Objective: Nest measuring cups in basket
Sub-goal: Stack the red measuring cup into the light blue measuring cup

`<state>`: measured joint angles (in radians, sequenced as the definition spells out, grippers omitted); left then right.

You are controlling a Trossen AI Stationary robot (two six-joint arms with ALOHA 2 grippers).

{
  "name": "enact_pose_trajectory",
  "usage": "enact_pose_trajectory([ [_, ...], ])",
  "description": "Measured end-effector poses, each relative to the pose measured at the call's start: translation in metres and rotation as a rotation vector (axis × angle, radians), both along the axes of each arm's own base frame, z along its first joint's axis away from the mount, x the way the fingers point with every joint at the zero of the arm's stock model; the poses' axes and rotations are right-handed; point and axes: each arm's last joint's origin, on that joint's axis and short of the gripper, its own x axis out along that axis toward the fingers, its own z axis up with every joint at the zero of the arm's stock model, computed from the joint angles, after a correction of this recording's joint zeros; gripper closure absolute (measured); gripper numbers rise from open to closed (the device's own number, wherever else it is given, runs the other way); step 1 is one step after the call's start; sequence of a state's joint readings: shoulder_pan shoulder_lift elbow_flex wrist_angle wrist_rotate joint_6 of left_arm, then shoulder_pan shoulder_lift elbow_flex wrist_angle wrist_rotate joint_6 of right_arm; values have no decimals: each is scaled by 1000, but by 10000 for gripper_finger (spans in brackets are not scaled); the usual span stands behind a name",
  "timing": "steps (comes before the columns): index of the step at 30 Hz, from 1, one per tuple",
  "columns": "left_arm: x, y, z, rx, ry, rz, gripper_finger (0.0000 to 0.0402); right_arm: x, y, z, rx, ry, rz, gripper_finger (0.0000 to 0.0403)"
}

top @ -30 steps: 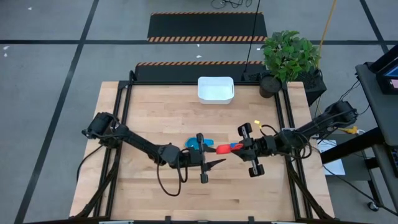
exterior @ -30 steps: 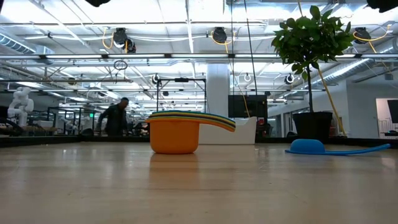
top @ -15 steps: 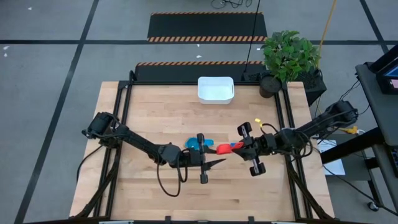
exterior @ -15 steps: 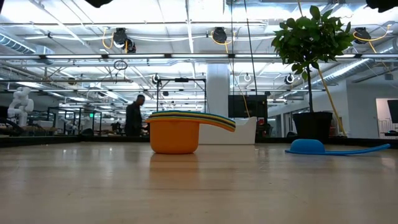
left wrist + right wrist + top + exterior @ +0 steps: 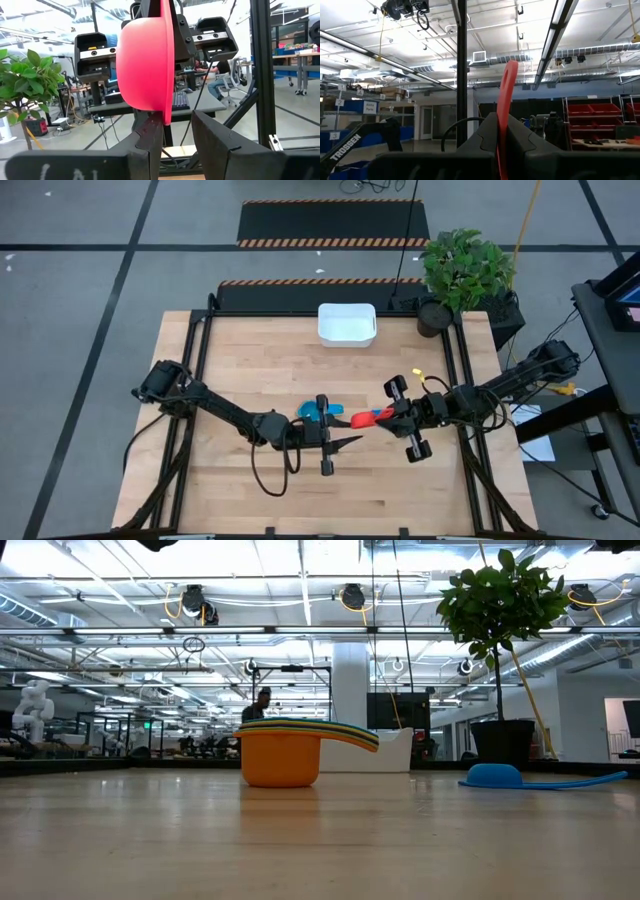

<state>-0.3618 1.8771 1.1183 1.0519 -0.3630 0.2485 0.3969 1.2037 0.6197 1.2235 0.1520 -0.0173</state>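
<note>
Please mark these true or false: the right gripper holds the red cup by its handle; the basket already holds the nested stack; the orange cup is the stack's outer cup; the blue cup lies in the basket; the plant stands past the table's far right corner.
1. The right gripper holds the red cup by its handle: true.
2. The basket holds the nested stack: false; the stack stands on the table.
3. The orange cup is the stack's outer cup: true.
4. The blue cup lies in the basket: false; it rests on the table.
5. The plant stands there: true.
</note>
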Motion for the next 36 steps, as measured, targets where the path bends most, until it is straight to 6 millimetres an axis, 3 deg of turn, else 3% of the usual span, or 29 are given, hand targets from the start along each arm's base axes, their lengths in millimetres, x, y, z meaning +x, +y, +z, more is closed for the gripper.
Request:
enact_pose_trajectory([
  [9,0,0,0,-9,-5,-1,297,0,0,0,27,6,17,401],
  [19,0,0,1,-13,-5,3,386,0,0,0,26,8,18,401],
  [28,0,0,0,-15,1,3,393,0,0,-1,16,22,15,400],
  [36,-6,2,10,-21,34,-6,394,-6,-2,1,-8,92,17,333],
])
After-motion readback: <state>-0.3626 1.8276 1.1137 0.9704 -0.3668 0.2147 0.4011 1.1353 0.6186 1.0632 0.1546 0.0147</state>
